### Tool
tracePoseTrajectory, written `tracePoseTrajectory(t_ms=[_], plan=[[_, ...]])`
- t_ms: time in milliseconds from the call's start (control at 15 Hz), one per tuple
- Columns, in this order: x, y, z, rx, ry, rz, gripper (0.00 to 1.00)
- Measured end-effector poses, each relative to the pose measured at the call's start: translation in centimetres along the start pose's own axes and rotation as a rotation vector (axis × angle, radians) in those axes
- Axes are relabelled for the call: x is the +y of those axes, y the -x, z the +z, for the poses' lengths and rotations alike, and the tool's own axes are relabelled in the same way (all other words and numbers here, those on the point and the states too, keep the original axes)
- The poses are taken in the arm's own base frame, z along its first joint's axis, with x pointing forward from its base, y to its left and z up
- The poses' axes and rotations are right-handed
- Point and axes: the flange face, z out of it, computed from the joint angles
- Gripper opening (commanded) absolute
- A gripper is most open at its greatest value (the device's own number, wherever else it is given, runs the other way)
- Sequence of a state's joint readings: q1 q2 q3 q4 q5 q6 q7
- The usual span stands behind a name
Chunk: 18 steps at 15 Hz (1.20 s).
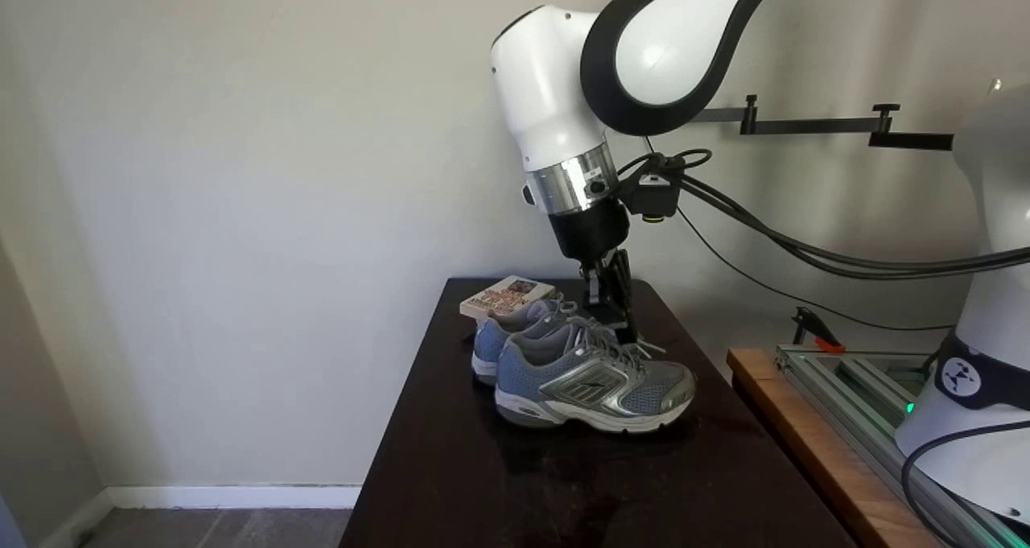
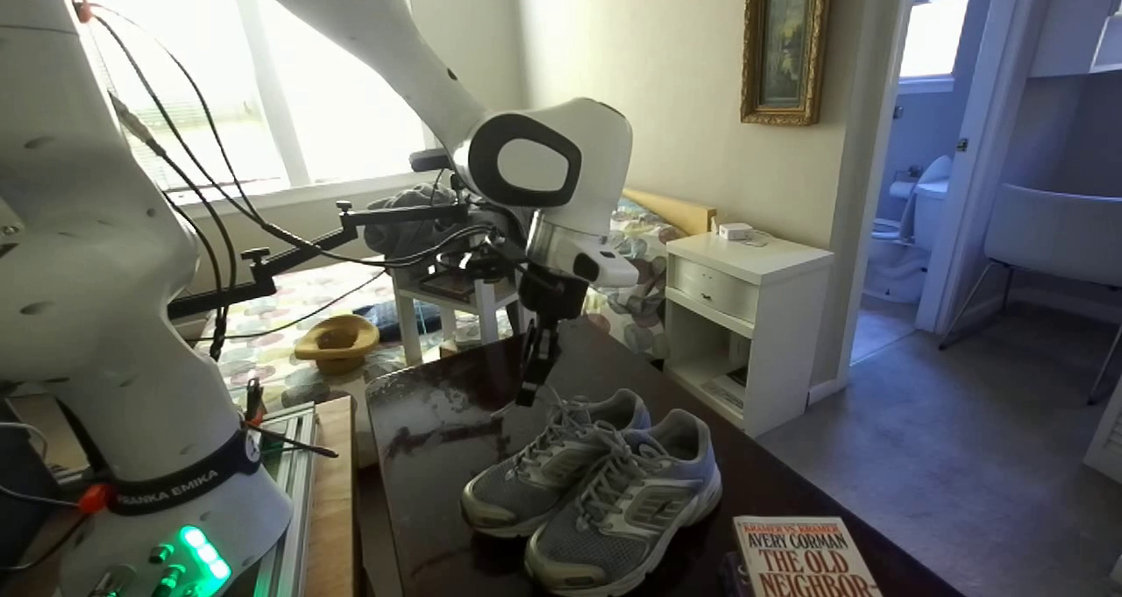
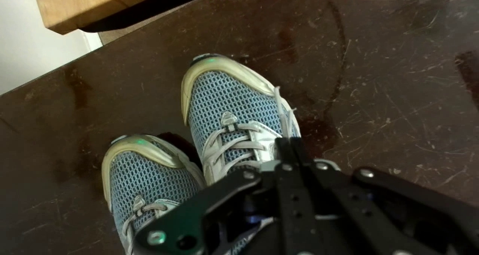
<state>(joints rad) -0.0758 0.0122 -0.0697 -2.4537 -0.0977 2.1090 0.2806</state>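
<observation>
A pair of grey-blue running shoes with silver trim stands side by side on a dark table. My gripper point(image 3: 290, 139) is over the outer side of one shoe point(image 3: 235, 97), its fingertips pressed together. From between those tips a pale shoelace point(image 3: 282, 109) runs out, so the jaws appear shut on it. The second shoe point(image 3: 149, 176) lies to the left in the wrist view, partly hidden by the gripper. In both exterior views the gripper point(image 1: 626, 337) points down just above the laces of the shoe point(image 1: 595, 387); a loose lace end point(image 2: 504, 410) sticks out by the fingertips.
A paperback book point(image 2: 806, 557) lies on the dark table point(image 1: 595, 484) near the shoe heels. Beside the table, a wooden bench point(image 1: 845, 459) carries the robot base. A white nightstand point(image 2: 745, 308) and a bed with a yellow hat point(image 2: 337, 338) stand beyond.
</observation>
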Motion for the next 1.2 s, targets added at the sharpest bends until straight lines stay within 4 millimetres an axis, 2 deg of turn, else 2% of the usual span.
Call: tracePoseTrajectory(t_ms=[1200], plan=[[0.2, 1.9, -6.2, 0.047, -0.014, -0.073, 0.01]])
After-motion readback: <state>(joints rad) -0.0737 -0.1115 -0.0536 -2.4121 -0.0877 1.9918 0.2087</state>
